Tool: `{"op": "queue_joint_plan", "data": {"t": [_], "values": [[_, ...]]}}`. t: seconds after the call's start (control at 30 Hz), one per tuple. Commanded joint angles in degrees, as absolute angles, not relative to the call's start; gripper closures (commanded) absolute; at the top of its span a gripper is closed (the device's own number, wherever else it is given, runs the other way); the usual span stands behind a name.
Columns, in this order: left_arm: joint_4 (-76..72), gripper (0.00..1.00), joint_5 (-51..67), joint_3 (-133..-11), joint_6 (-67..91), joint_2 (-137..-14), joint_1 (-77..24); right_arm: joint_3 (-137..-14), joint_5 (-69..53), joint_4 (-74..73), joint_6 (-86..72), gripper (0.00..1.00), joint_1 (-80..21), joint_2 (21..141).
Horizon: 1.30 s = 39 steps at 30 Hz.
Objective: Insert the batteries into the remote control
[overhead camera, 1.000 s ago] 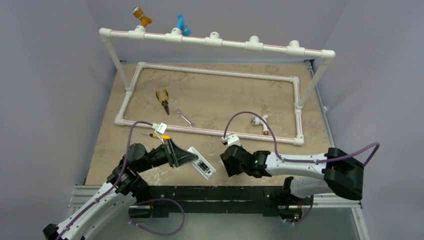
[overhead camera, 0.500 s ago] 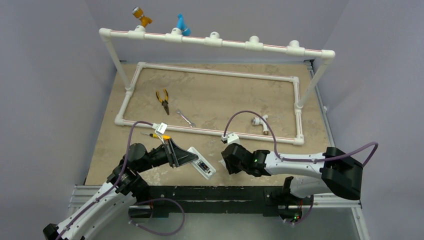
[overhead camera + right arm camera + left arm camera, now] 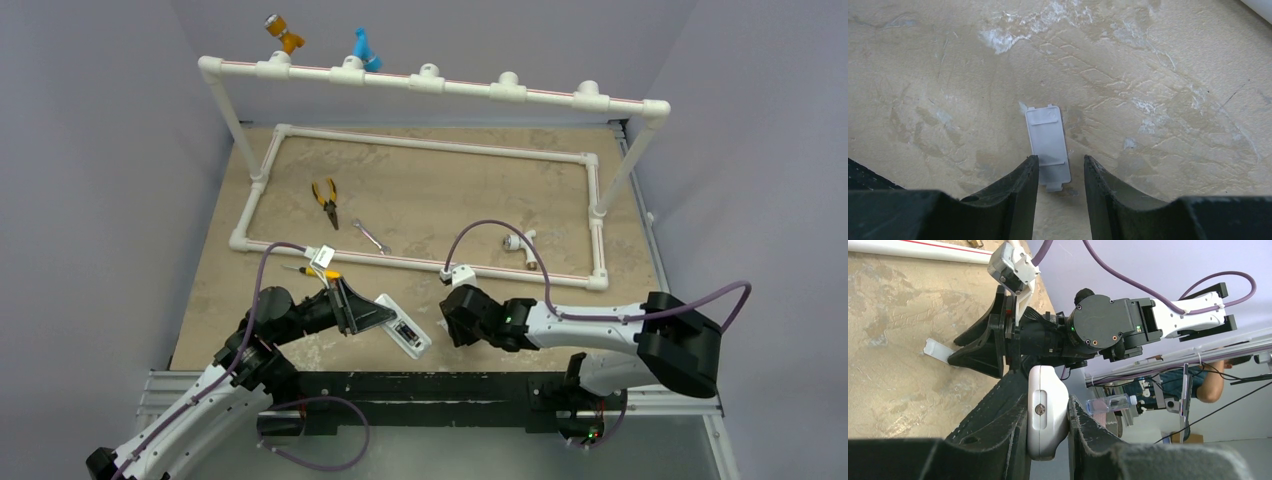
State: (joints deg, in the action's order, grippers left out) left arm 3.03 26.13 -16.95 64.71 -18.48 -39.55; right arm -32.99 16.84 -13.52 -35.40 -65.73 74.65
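Observation:
My left gripper is shut on the white remote control, holding it by its edges near the table's front edge. In the top view the remote juts right from the left gripper, back side up, with a dark shape in its recessed compartment. I cannot tell the batteries apart there, and no loose battery shows. My right gripper is open, low over the table, its fingers either side of the near end of the small flat white cover piece. The cover also shows in the left wrist view.
A white pipe frame lies on the table behind both grippers, with a raised pipe rail at the back. Yellow-handled pliers, a silver wrench and a white fitting lie inside it. A yellow-handled screwdriver lies by the left arm.
My right gripper has shifted slightly left, toward the remote. The left arm and the remote have not moved.

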Motion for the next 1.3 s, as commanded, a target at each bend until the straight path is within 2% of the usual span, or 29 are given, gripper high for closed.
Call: {"op": "queue_joint_plan", "data": {"t": [0.0, 0.5, 1.27], "values": [[2.2, 1.0, 25.8, -17.2, 64.1, -17.7, -39.8, -34.2, 15.3, -13.8, -35.1, 0.63, -65.4, 76.9], [2.5, 1.0, 25.6, -17.0, 64.1, -17.2, -39.7, -36.9, 18.3, -20.7, -34.1, 0.69, -65.5, 81.6], [1.9, 1.0, 25.5, -16.8, 64.1, -17.9, -39.7, -36.9, 15.6, -20.5, -32.1, 0.69, -65.9, 81.8]]}}
